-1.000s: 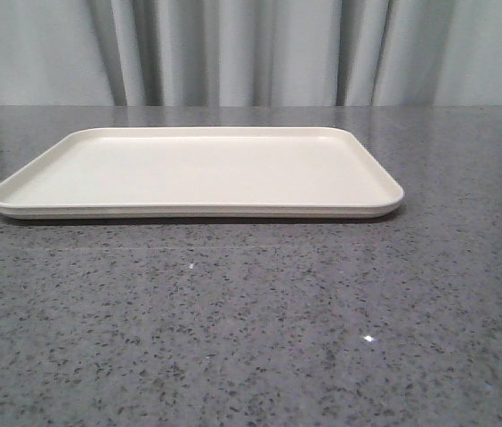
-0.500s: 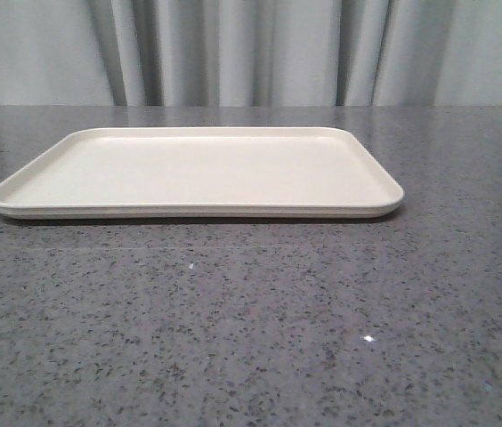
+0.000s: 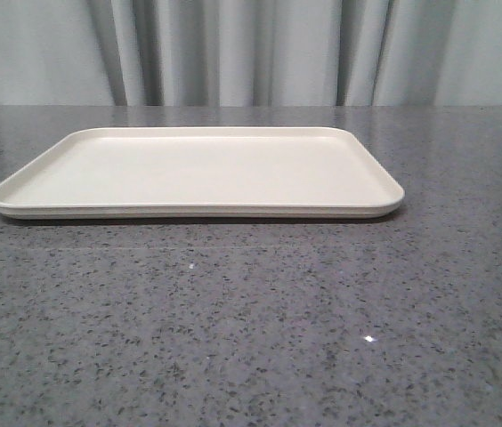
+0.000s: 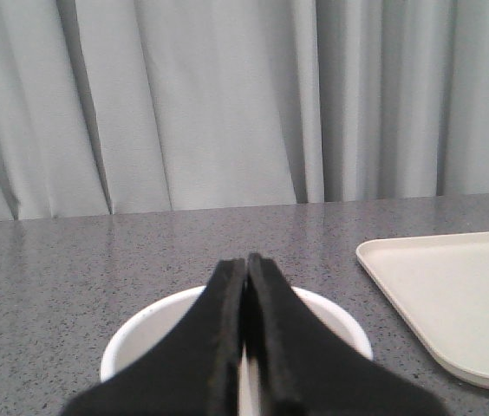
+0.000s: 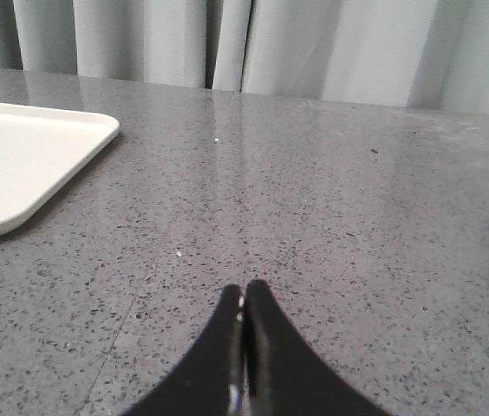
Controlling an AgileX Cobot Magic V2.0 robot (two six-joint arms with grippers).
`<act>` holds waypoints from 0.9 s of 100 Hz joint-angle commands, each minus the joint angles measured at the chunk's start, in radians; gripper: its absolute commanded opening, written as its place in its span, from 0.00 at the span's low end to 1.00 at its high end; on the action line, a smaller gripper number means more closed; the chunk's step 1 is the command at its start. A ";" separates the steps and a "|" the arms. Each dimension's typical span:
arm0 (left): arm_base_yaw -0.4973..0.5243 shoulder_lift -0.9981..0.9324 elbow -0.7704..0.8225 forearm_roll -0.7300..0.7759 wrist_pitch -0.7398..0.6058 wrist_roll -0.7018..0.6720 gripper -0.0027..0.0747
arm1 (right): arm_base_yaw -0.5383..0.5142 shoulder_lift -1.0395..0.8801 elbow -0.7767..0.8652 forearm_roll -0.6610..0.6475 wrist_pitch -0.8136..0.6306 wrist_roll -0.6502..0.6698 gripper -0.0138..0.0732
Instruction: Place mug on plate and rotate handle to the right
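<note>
Nothing has moved in the front view since the earlier frames: plate (image 3: 196, 171) bare, no arm in sight. Left gripper (image 4: 246, 264) has its fingers pressed together, holding nothing, hovering over the open mouth of the mug (image 4: 145, 334), which sits on the table (image 3: 251, 338) left of the plate; handle not visible. Right gripper (image 5: 244, 290) is likewise pressed together over bare table, right of the plate. You likely need to spread the left fingers first, then straddle the rim squarely before lifting.
</note>
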 commanded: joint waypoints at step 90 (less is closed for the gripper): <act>0.001 -0.029 -0.260 -0.126 0.009 -0.013 0.01 | -0.004 -0.004 -0.177 0.098 -0.201 0.002 0.03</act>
